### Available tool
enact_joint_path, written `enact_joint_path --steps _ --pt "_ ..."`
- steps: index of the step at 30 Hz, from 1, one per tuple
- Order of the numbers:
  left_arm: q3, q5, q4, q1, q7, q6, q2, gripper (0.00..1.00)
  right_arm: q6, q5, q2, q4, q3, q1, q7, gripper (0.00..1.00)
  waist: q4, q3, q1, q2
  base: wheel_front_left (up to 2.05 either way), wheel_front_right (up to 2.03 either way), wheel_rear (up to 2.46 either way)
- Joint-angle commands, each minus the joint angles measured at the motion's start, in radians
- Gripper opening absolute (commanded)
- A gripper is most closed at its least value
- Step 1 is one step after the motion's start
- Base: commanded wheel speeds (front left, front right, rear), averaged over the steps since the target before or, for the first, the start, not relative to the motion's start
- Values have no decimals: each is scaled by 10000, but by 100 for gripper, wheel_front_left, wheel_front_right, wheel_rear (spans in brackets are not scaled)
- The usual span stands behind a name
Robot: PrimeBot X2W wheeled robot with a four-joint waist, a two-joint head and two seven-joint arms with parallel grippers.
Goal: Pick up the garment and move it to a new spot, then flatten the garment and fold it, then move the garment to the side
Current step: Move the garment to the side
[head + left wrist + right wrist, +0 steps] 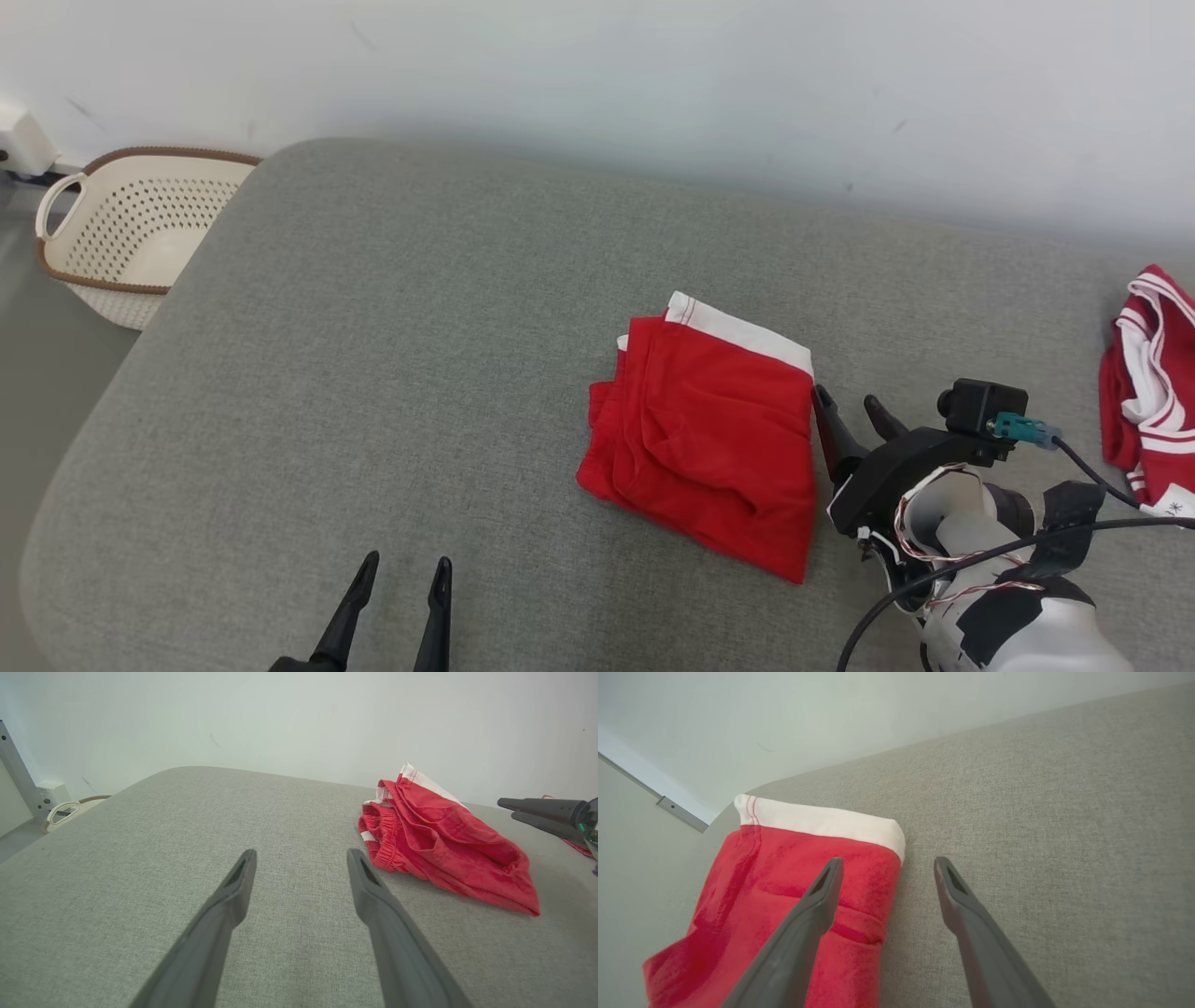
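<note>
Folds of the mid-frame red cloth shorts with white band (709, 448) may spill if the right gripper (848, 399), jaws apart, grabs one layer.

Grey fabric-covered surface (373, 327) with folded red garment (709, 448) mid-right, second red-and-white garment (1144, 392) at right edge.

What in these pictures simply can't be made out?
- Head view: the second red-and-white garment runs off the right edge; its full shape is unknown.
- Head view: the basket has its right side hidden behind the grey surface.
- Right wrist view: the folded red garment is cut off by the bottom edge and partly covered by the right jaws.
</note>
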State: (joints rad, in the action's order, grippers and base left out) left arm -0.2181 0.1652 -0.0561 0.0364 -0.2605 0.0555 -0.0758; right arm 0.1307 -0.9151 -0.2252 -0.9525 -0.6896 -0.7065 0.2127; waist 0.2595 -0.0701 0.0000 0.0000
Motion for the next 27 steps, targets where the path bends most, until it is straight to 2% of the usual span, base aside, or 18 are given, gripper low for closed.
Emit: enact_joint_path --steps 1,9,16,17,18,19,27 --pt "-12 -48 -3 51 -46 3 -21 100 -1 -61 38 -56 -33 70 -39 100 106 -102 0 0 0 0 0" --pt "-21 6 -31 195 -46 16 47 100 -1 -289 261 -660 -263 8 -505 100 436 -354 0 0 0 0 0" --pt "9 51 -42 220 -46 50 103 100 -1 -568 425 -708 -612 155 -1097 100 448 -462 0 0 0 0 0" --pt "-3 55 -47 231 -46 52 113 100 -1 -621 457 -671 -670 165 -1160 42 438 -474 0 0 0 0 0" --pt "-13 61 -48 243 -46 55 122 100 -1 -639 460 -615 -725 158 -1169 6 430 -489 0 0 0 0 0" --pt "-22 64 -51 257 -46 54 129 100 -1 -668 439 -565 -767 140 -1126 0 422 -502 0 0 0 0 0" --pt "134 81 -43 118 -46 87 158 100 -1 -288 -16 -200 -1311 -301 -505 0 126 -413 0 0 0 0 0"
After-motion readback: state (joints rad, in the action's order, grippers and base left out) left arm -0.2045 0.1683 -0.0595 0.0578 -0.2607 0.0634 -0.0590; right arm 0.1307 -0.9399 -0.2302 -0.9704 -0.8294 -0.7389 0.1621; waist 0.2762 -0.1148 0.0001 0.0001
